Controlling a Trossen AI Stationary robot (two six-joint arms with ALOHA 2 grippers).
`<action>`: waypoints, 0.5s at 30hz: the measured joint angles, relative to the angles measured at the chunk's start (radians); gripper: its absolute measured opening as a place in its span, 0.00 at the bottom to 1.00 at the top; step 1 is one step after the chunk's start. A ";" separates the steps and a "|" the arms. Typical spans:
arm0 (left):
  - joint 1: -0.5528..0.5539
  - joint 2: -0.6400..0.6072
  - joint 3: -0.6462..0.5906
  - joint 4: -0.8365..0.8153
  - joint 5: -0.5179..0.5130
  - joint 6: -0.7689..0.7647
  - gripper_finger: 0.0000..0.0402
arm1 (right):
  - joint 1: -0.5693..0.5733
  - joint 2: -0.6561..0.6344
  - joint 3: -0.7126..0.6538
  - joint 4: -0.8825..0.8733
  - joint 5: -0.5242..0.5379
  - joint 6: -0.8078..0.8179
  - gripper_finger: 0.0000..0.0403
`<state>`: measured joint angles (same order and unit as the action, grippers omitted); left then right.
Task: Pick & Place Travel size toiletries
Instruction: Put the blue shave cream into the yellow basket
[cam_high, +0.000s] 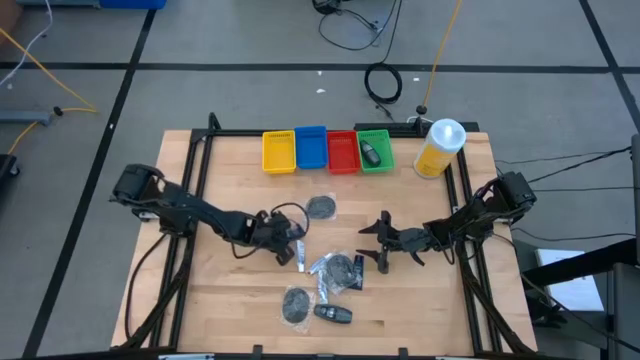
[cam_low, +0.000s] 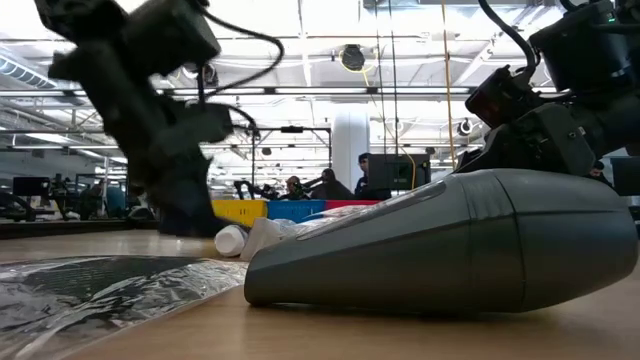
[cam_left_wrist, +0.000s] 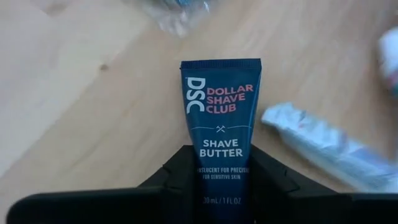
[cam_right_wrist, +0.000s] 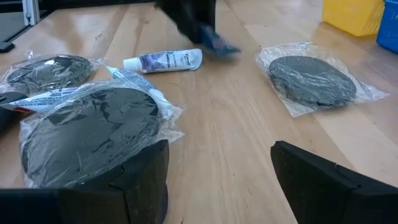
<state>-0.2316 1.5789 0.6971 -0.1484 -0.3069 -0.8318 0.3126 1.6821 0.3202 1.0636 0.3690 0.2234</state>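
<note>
My left gripper (cam_high: 290, 233) is shut on a dark blue Shave Butter tube (cam_left_wrist: 221, 106), left of the table's middle. My right gripper (cam_high: 384, 240) (cam_right_wrist: 217, 186) hangs open just right of the pile, one finger (cam_right_wrist: 134, 180) beside a clear-wrapped grey disc (cam_right_wrist: 87, 134) (cam_high: 340, 268). Two more wrapped discs lie flat on the wood, one toward the trays (cam_high: 320, 207) (cam_right_wrist: 311, 78) and one near the front (cam_high: 297, 303). A white tube (cam_high: 300, 255) (cam_right_wrist: 165, 60) lies by the left gripper. A dark bottle (cam_high: 333, 313) (cam_low: 450, 240) lies on its side near the front edge. My left gripper pinches the blue tube between its two fingers (cam_left_wrist: 273, 180) at the printed lower part (cam_left_wrist: 221, 171), fingers lying along its length. The flat crimped end (cam_left_wrist: 221, 65) sticks out ahead of the fingertips. Whether that end touches the table I cannot tell.
Yellow, blue, red and green trays (cam_high: 294, 150) stand in a row along the far edge; the green one (cam_high: 375, 150) holds a dark item. A big yellow white-capped bottle (cam_high: 440, 148) stands right of them. Bare wood spreads on the table's left and right sides.
</note>
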 joint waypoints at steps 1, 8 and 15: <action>0.000 -0.030 0.005 -0.027 -0.004 -0.031 0.27 | 0.000 0.000 0.000 0.000 0.000 0.000 0.69; 0.137 -0.199 0.158 -0.269 -0.057 -0.065 0.26 | -0.011 0.000 0.000 -0.001 0.000 -0.005 0.69; 0.454 -0.196 0.291 -0.399 -0.072 0.136 0.27 | -0.021 0.000 0.000 -0.002 0.001 -0.001 0.69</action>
<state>0.2221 1.3829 0.9878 -0.5474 -0.3790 -0.6955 0.2913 1.6817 0.3200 1.0621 0.3697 0.2226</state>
